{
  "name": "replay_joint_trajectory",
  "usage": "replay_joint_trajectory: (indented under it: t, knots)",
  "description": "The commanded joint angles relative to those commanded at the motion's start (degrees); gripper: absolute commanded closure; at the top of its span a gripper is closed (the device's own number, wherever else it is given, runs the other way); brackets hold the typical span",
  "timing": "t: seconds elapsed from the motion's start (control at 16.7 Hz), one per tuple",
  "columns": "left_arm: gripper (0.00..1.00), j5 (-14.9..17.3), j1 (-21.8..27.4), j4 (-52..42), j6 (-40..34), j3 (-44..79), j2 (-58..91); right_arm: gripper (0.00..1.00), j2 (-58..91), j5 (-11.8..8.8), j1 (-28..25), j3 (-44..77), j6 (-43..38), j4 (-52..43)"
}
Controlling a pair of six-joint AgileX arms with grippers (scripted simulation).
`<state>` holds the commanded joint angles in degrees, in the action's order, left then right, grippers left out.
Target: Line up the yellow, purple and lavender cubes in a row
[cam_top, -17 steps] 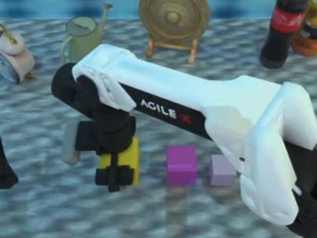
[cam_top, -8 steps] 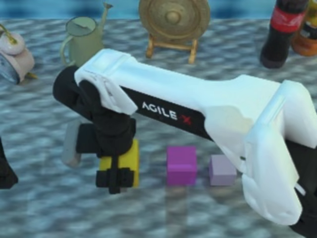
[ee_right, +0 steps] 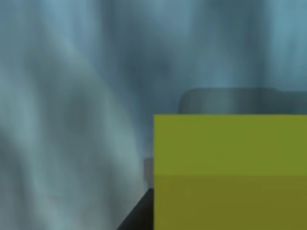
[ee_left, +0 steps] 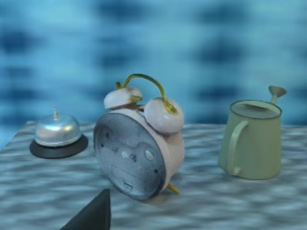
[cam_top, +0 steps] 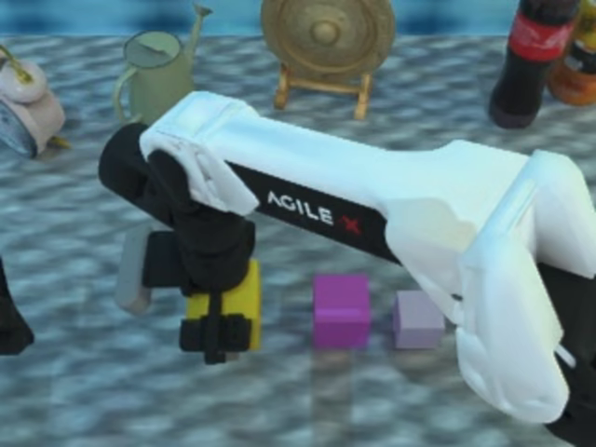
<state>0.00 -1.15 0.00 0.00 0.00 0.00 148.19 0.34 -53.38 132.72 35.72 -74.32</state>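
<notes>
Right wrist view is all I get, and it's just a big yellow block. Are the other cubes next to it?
Observer: Yes. From above, the purple cube sits to the right of the yellow cube, with a gap between them.
Operator: Where's the littlest one?
Observer: The lavender cube is to the right of the purple one, not touching it. All three make a rough row.
Operator: Where's my gripper?
Observer: The right gripper is down at the yellow cube, covering its left part.
Operator: And the other arm?
Observer: The left arm is parked at the table's left edge; its camera faces an alarm clock.
</notes>
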Motion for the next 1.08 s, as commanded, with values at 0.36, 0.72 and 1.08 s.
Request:
replay_joint_trajectory:
  t: [0.36, 0.72, 1.08]
  knots:
    - [0.00, 0.0, 0.0, 0.0, 0.0, 0.0, 0.0, 0.00, 0.0, 0.0, 0.0, 0.0, 0.0, 0.0]
    - [0.00, 0.0, 0.0, 0.0, 0.0, 0.0, 0.0, 0.00, 0.0, 0.0, 0.2, 0.0, 0.0, 0.0]
    - [0.00, 0.0, 0.0, 0.0, 0.0, 0.0, 0.0, 0.00, 3.3, 0.0, -0.2, 10.0, 0.1, -7.8]
